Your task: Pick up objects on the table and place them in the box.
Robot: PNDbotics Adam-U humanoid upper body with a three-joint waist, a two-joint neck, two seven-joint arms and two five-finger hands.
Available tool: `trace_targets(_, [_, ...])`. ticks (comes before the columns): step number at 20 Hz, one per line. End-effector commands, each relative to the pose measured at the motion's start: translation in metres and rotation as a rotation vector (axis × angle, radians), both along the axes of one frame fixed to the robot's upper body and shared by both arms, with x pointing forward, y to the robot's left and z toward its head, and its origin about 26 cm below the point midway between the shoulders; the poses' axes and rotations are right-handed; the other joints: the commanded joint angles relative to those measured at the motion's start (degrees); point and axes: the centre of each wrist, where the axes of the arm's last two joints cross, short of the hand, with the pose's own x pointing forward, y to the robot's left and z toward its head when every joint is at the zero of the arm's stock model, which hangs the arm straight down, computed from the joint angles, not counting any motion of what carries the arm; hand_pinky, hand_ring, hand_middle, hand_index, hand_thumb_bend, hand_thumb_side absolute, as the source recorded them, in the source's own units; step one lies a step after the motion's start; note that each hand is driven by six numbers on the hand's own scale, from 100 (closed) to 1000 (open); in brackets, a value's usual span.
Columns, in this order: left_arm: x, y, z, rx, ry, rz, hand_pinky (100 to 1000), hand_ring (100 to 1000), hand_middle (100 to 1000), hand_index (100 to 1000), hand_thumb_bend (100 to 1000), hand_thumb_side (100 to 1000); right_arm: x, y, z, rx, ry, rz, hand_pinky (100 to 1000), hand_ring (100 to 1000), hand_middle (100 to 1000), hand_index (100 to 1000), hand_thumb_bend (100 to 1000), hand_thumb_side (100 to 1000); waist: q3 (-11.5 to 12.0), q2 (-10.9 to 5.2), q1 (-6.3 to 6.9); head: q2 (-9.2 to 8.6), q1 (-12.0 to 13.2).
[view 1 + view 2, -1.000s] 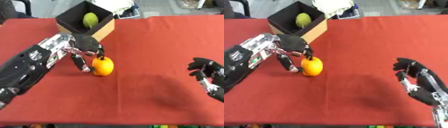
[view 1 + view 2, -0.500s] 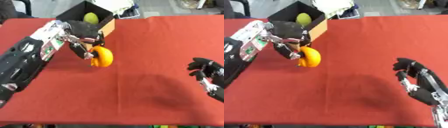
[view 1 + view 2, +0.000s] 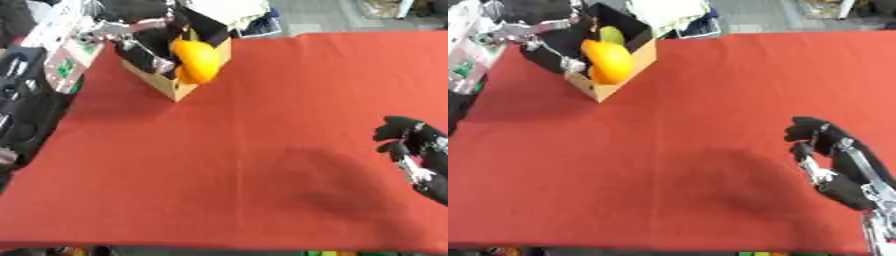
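- Left hand (image 3: 535,37), upper left of frame: I've got fingers curled round the orange fruit (image 3: 607,61), held at the near rim of the box (image 3: 614,86).
- Fruit looks round, smooth, prob. light but slippery; best held across its widest part.
- Green fruit (image 3: 612,34) already inside the box.
- Right hand (image 3: 824,150), lower right, idle, fingers relaxed, holding nothing.

One orange fruit (image 3: 607,61), one green (boxed) fruit (image 3: 611,35), one box (image 3: 614,84), two hands.
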Motion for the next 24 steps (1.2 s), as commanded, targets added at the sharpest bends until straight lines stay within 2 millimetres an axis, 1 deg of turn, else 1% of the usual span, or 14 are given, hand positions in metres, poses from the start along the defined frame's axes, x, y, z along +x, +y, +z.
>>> trace_targets(1, [0.011,0.020,0.013,-0.109,-0.052,0.135,646,538,440,632,100,137,0.000,-0.003,0.005,-0.010,-0.014,-0.003,645,734,711,864,100,470,-0.08,-1.09,-0.13,-0.10,0.03])
trace_targets(3, [0.019,0.022,0.005,-0.167,-0.048,0.200,654,560,479,674,100,139,0.000,-0.002,0.005,-0.010,-0.013,0.002,645,734,711,864,100,470,-0.26,-1.11,-0.14,-0.09,0.18])
trace_targets(6, [0.030,0.016,-0.008,-0.220,-0.033,0.275,657,572,503,700,100,139,0.001,0.000,0.005,-0.011,-0.010,0.011,645,734,711,864,100,470,-0.69,-1.05,-0.15,-0.12,0.49])
trace_targets(8, [0.037,0.010,-0.019,-0.244,-0.021,0.321,659,580,526,722,100,147,0.001,0.001,0.005,-0.011,-0.011,0.017,645,734,711,864,100,470,-1.18,-0.92,-0.14,-0.14,0.72])
trace_targets(11, [0.045,-0.005,-0.034,-0.254,-0.012,0.378,671,612,596,787,100,140,0.002,0.002,0.005,-0.013,-0.010,0.025,645,734,711,864,100,470,-1.98,-0.67,-0.05,-0.17,1.04])
trace_targets(12, [0.047,-0.009,-0.038,-0.254,-0.019,0.397,676,624,624,810,123,132,0.002,0.002,0.005,-0.014,-0.010,0.028,645,734,711,864,100,470,-2.17,-0.61,-0.03,-0.17,1.11])
trace_targets(14, [0.049,-0.014,-0.045,-0.259,-0.035,0.442,691,656,695,871,131,241,0.002,0.003,0.005,-0.014,-0.012,0.033,645,734,710,864,100,470,-2.51,-0.50,0.02,-0.20,1.29])
trace_targets(15, [0.051,-0.022,-0.054,-0.257,-0.075,0.495,725,699,799,968,182,448,0.002,0.003,0.005,-0.014,-0.012,0.034,645,734,710,864,100,470,-2.69,-0.45,0.04,-0.26,1.40])
trace_targets(16, [0.052,-0.029,-0.065,-0.245,-0.109,0.549,747,728,843,995,211,579,0.003,0.003,0.005,-0.015,-0.012,0.036,645,734,710,864,100,470,-2.82,-0.42,0.06,-0.32,1.48])
trace_targets(17, [0.053,-0.033,-0.075,-0.236,-0.127,0.591,765,750,875,1000,220,655,0.003,0.004,0.005,-0.014,-0.012,0.037,645,734,710,864,100,470,-2.88,-0.40,0.06,-0.36,1.51])
trace_targets(18, [0.054,-0.035,-0.082,-0.230,-0.139,0.617,779,777,911,1000,226,712,0.003,0.004,0.005,-0.014,-0.011,0.037,645,734,710,864,100,470,-2.92,-0.39,0.06,-0.37,1.53])
trace_targets(20, [0.055,-0.033,-0.086,-0.260,-0.174,0.667,787,788,922,1000,203,740,0.003,0.004,0.005,-0.014,-0.012,0.037,645,734,710,864,100,470,-2.89,-0.38,0.07,-0.42,1.48])
trace_targets(22, [0.055,-0.028,-0.088,-0.320,-0.202,0.701,783,787,914,1000,122,792,0.003,0.003,0.006,-0.013,-0.013,0.035,645,734,710,864,100,470,-2.76,-0.34,0.06,-0.48,1.34])
trace_targets(24, [0.054,-0.023,-0.087,-0.401,-0.212,0.710,776,775,888,992,100,817,0.003,0.003,0.006,-0.012,-0.014,0.032,645,734,711,864,100,470,-2.47,-0.29,0.01,-0.53,1.11])
